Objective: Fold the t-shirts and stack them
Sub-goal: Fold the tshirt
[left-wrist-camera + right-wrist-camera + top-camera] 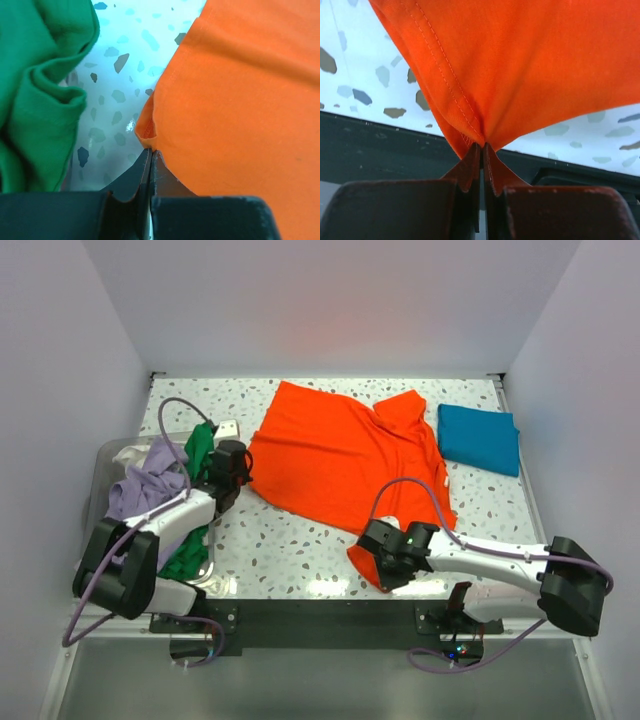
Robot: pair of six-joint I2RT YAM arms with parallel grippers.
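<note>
speckled white table [300, 540], pale walls [330, 300] boxing it in on three sides. orange t-shirt [340, 455] sprawled across the middle, folded teal t-shirt [478, 437] at the far right. green t-shirt [202, 450] and lavender t-shirt [140, 490] are heaped in a bin [105, 455] on the left. left gripper [151, 152] reaches in low, jaws pinched tight on the orange t-shirt's left edge. right gripper [482, 147] stretches leftward along the near edge, clamped on the near sleeve.

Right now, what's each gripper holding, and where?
Both hold the orange t-shirt: left gripper pinches its left-side corner, right gripper its near sleeve.
</note>
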